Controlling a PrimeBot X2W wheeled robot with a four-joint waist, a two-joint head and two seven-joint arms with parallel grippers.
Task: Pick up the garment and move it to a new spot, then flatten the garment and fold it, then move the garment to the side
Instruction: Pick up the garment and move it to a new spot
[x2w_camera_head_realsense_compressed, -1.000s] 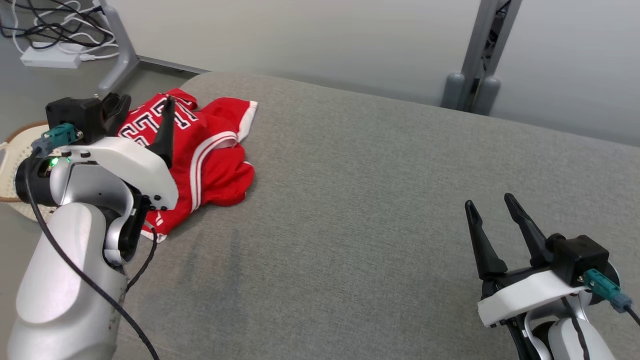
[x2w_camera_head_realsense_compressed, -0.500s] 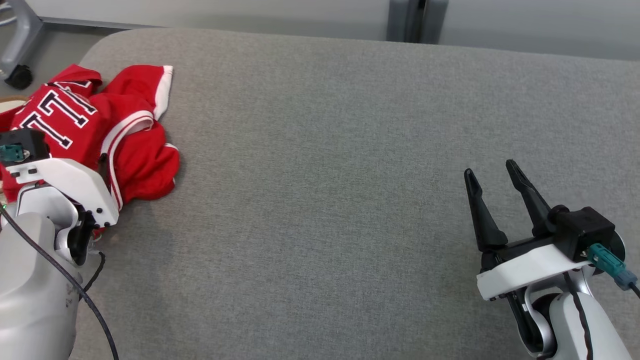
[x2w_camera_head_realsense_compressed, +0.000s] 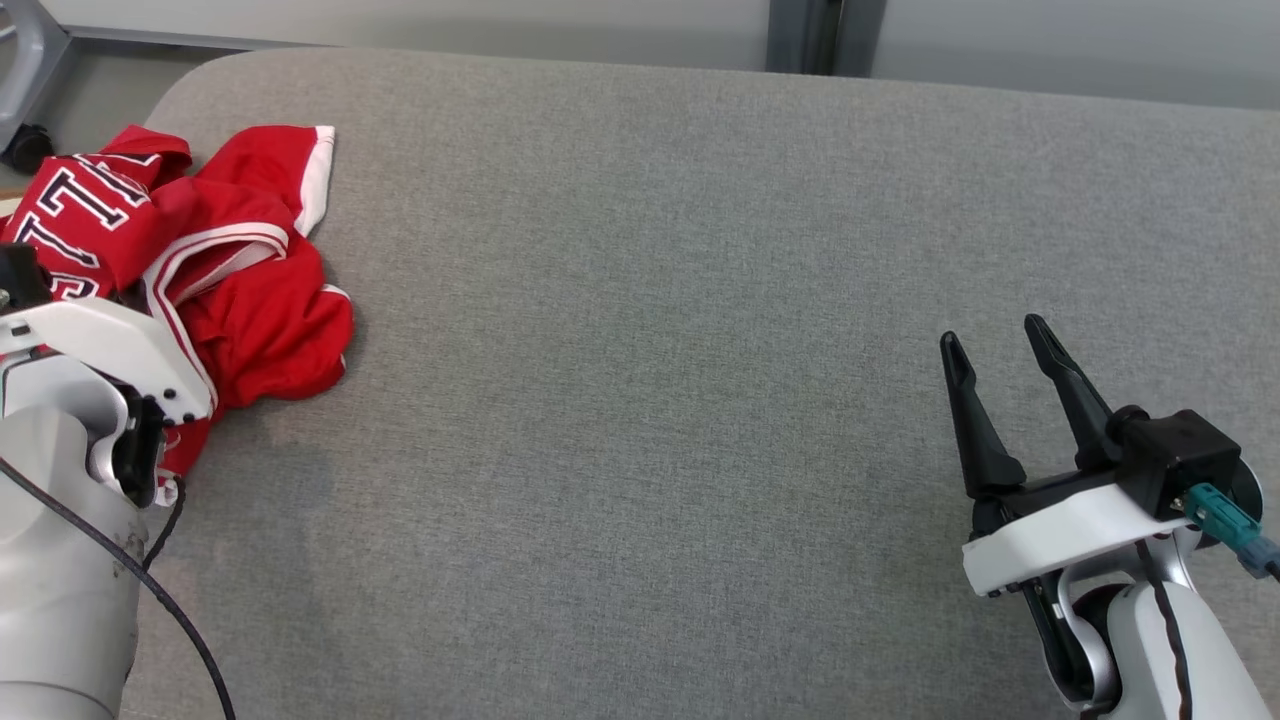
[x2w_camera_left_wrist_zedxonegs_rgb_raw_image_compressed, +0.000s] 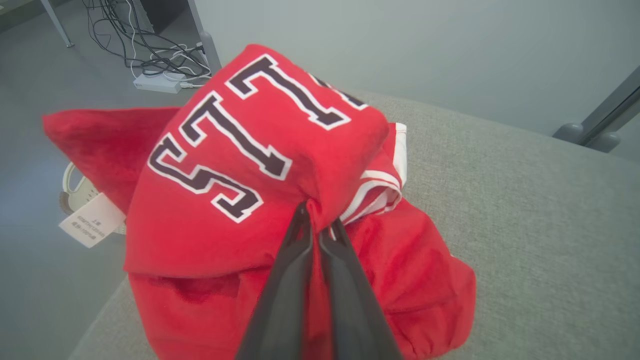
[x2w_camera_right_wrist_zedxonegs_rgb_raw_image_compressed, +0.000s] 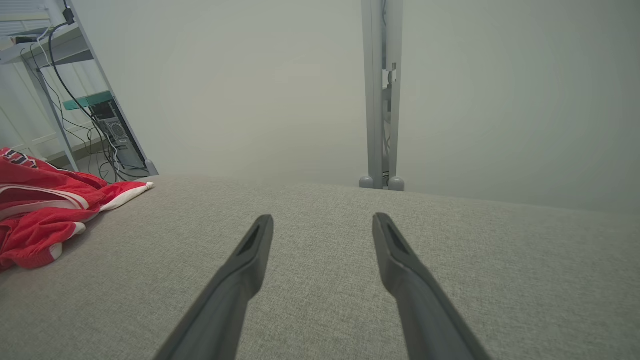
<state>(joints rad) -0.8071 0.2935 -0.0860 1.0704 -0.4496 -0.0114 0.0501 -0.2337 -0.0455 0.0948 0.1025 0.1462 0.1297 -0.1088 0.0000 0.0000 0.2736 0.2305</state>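
Left wrist view: the left gripper (x2w_camera_left_wrist_zedxonegs_rgb_raw_image_compressed: 318, 217), two long dark tapered fingers pressed together, pinches a fold of the crumpled red jersey (x2w_camera_left_wrist_zedxonegs_rgb_raw_image_compressed: 240, 165), a soft knit with white-edged black block letters and white striped trim. Head view places the jersey at the upper left of the grey cloth-covered table top. The right gripper (x2w_camera_head_realsense_compressed: 992, 335) stands spread and empty at the lower right.

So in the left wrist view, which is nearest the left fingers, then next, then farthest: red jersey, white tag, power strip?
1. Red jersey: pinched between the left fingers.
2. White tag: hanging at left.
3. Power strip: on the floor, far back.
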